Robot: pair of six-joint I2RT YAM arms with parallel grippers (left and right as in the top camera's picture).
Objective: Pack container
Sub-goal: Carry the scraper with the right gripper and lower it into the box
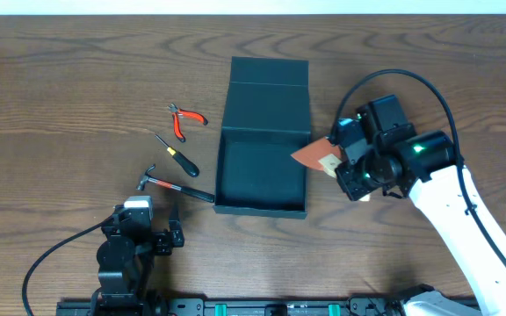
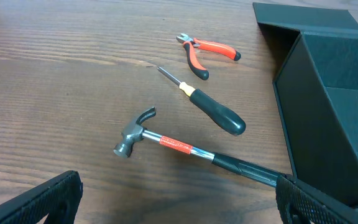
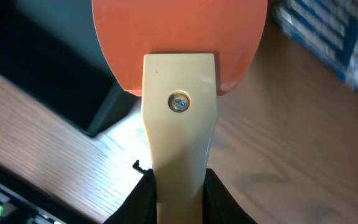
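Overhead, container and grippers: the container (image 1: 255, 180) is lying at the middle of the table (image 1: 60, 88), between the two arms. The right gripper (image 1: 339, 161) is hanging just beside its right wall; the left gripper (image 1: 148, 226) is sitting near its lower left corner, apart from it.
Overhead, right gripper: its jaws are pinching the pale handle of a scraper (image 1: 311, 155), whose orange blade is reaching over the right wall, above the inside.
Overhead, contents: the inside is showing only its own dark floor and walls.
Overhead, look: the box is showing dark teal-black, matte and square, with its flap lid lying flat on the far side.
Overhead, tools: pliers (image 1: 185, 118), a screwdriver (image 1: 179, 159) and a hammer (image 1: 176, 187) are lying to the container's left.

Left wrist, gripper: the left gripper (image 2: 179, 180) is standing wide open, holding nothing, with its fingers (image 2: 42, 202) framing the bottom corners.
Left wrist, container: the container (image 2: 328, 124) is filling the right edge, and the hammer (image 2: 166, 144) handle is ending at its near corner.
Left wrist, tools: the screwdriver (image 2: 211, 107) and the pliers (image 2: 201, 51) are lying beyond the hammer.

Right wrist, gripper: the right gripper (image 3: 180, 202) is clamping the scraper (image 3: 179, 93) by its handle.
Right wrist, container: the container (image 3: 42, 62) is showing dark at upper left, with the blade overlapping its edge.
Right wrist, other: a blurred blue packet (image 3: 334, 37) is lying at upper right.
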